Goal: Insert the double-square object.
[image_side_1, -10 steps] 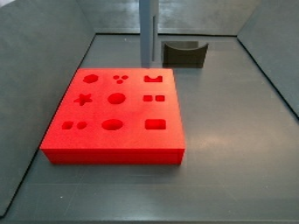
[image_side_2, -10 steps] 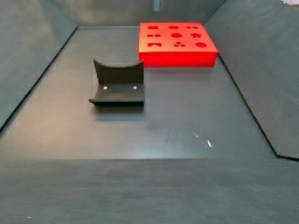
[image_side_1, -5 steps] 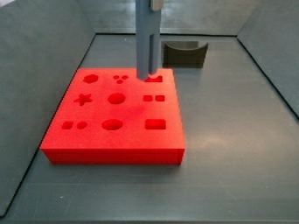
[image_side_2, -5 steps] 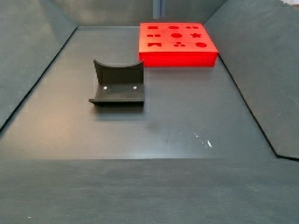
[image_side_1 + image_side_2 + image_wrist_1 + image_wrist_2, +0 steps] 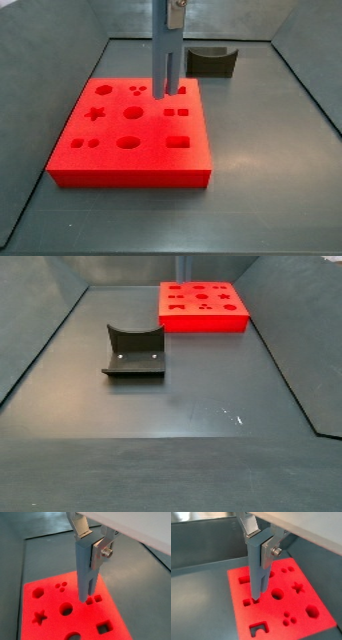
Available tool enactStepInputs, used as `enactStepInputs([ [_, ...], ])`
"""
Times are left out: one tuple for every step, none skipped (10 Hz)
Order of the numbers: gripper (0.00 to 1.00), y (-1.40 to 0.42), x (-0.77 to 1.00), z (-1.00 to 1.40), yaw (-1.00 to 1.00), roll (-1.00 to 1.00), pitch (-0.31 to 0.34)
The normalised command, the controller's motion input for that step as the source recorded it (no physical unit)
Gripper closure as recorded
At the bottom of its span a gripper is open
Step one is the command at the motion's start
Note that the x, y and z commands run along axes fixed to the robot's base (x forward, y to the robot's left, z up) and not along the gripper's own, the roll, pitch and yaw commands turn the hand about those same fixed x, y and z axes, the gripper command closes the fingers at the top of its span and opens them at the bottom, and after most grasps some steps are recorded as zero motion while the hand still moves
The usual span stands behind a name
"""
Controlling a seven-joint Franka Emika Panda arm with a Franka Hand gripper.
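Observation:
The double-square object (image 5: 166, 55) is a tall blue-grey bar, held upright over the far right part of the flat red block (image 5: 134, 150). My gripper (image 5: 91, 543) is shut on its upper end, with silver fingers (image 5: 104, 549) on both sides. In both wrist views the split lower end (image 5: 254, 598) hangs right by the pair of small square holes (image 5: 94, 600). I cannot tell if the prongs touch the block. In a side view (image 5: 203, 304) the block and part of the bar show, but not the gripper.
The dark grey U-shaped holder (image 5: 211, 61) stands behind the red block on the grey floor, and also shows in a side view (image 5: 134, 351). Grey walls (image 5: 54, 60) rise around the floor. Other shaped holes (image 5: 131, 113) cover the block's top.
The bar has come down: its lower end was higher up and now hangs over the block's top near the square holes.

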Motion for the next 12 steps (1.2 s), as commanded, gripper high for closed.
enactStepInputs([
  [1.00,0.00,0.00,-0.09,-1.00,-0.03,0.000],
  [1.00,0.00,0.00,-0.09,-1.00,-0.02,0.000],
  [1.00,0.00,0.00,-0.09,-1.00,-0.02,0.000],
  [1.00,0.00,0.00,-0.08,-1.00,-0.03,0.000],
  [1.00,0.00,0.36,-0.19,-0.76,0.00,0.000],
  [1.00,0.00,0.55,-0.25,-0.52,0.07,-0.036],
  [1.00,-0.01,0.54,-0.22,-0.47,0.14,-0.004],
  [1.00,0.00,0.45,-0.18,-0.47,0.16,0.010],
  [1.00,0.00,0.32,-0.20,-0.43,0.10,0.001],
  [1.00,0.00,0.00,-0.18,-0.24,0.08,0.000],
  [1.00,0.00,-0.06,-0.15,0.00,0.05,0.000],
  [1.00,-0.04,-0.05,-0.27,-0.07,0.00,-0.039],
])
